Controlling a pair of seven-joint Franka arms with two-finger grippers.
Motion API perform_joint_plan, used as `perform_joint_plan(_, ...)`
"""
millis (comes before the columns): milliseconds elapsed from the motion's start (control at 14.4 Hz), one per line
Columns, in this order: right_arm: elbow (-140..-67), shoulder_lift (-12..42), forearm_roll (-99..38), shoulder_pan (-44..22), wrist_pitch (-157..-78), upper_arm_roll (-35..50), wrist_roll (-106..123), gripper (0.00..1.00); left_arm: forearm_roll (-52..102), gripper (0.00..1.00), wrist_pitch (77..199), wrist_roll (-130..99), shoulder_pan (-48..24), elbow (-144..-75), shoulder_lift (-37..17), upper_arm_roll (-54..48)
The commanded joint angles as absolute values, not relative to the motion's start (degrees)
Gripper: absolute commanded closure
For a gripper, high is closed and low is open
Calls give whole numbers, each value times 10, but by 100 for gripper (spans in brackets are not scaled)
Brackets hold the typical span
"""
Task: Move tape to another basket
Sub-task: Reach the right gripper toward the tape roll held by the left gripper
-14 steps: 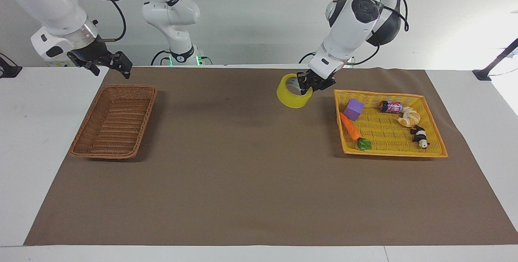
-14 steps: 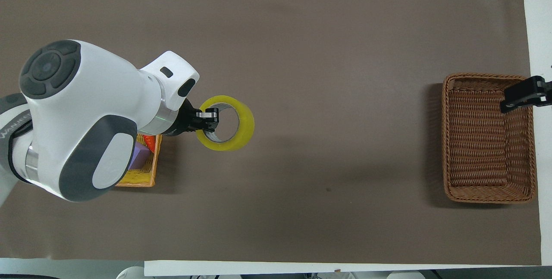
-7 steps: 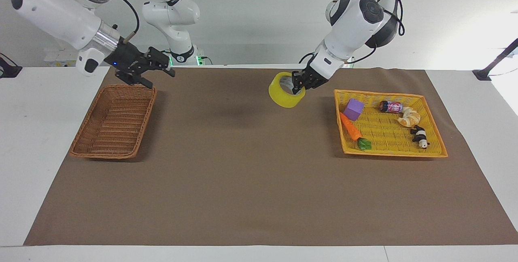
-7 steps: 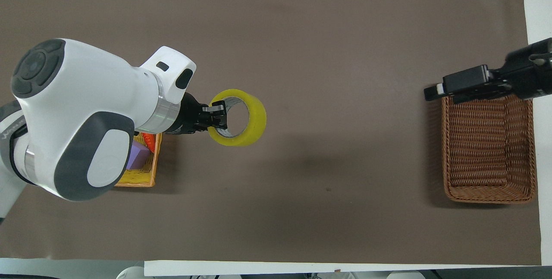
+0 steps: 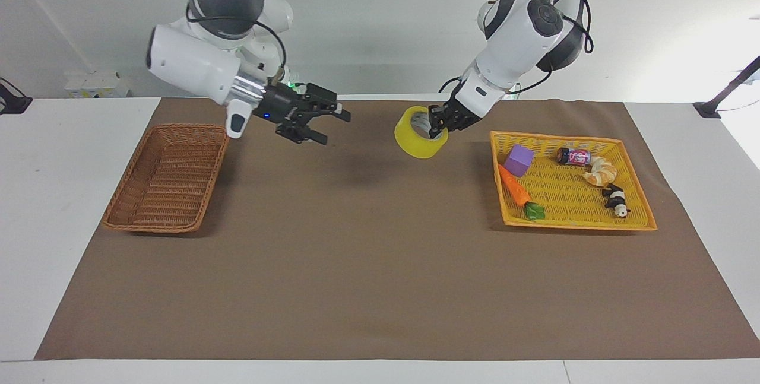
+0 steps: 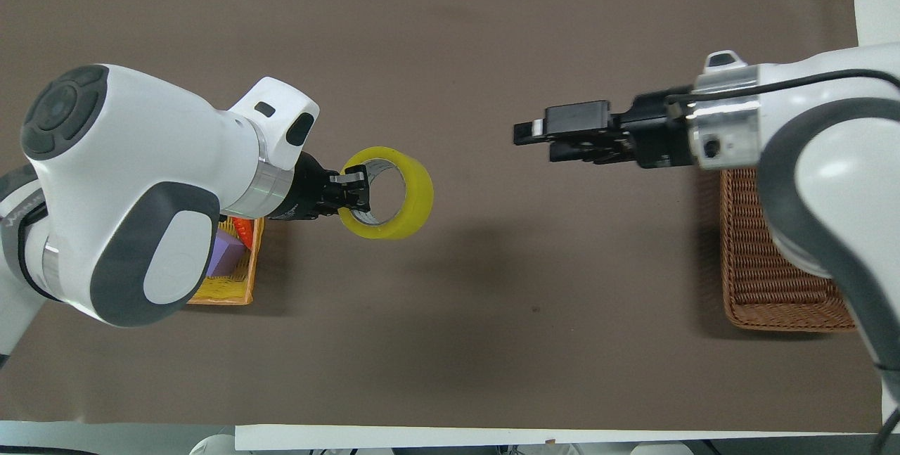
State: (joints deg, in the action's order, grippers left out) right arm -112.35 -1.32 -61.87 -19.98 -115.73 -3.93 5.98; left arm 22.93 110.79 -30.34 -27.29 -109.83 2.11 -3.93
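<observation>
Tape (image 5: 418,136), the wide translucent yellow roll with a pale grey inner core, is up off the table, clamped by the left gripper (image 5: 437,122). One finger sits inside the core and one on the outside, pinching the roll's wall on the side toward the left arm's end of the table. Roll is tilted, open hole facing partly upward. In the overhead view the roll (image 6: 389,193) sticks out ahead of the left gripper (image 6: 353,190) over bare brown table mat (image 5: 368,253).

Right gripper (image 5: 331,120) is also in the air over the mat, fingers spread apart and nothing between them, pointing toward the tape. Clear gap from its fingertips to the roll; no contact. Overhead view has the right gripper (image 6: 534,138) nearer the top edge than the roll, well apart from it.

Deep rectangular brown wicker basket (image 5: 168,177) sits at the right arm's end of the table, back along the right arm from its gripper. Nothing in it that I can see, though the overhead view has the arm covering part of it (image 6: 763,272).

Flat yellow-orange woven tray (image 5: 638,197) sits at the left arm's end, just beside the left gripper. In it: purple cube (image 5: 519,160), orange toy carrot with green top (image 5: 518,190), small red can on its side (image 5: 573,156), a pale pastry-like piece (image 5: 601,171), a small black-and-white figure (image 5: 615,199).
</observation>
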Motion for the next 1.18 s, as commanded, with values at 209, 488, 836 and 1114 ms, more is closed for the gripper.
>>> perform_joint_plan(209,-1186,-25,-724,-231,-1199,-42,93,1,240,97,1118,-307,-271,-1111,30,-37)
perform_joint_plan(488,-1194,-16,-736,-272,-1243,-40,101,1,240,97,1117,-308,-270,-1111,30,-37)
perform_joint_plan(836,-1200,-9,-738,-292,-1263,-40,101,1,240,97,1118,-307,-269,-1112,30,-37)
perform_joint_plan(1114,-1201,-10,-748,-308,-1276,-40,96,1,240,97,1117,-308,-271,-1113,30,-37)
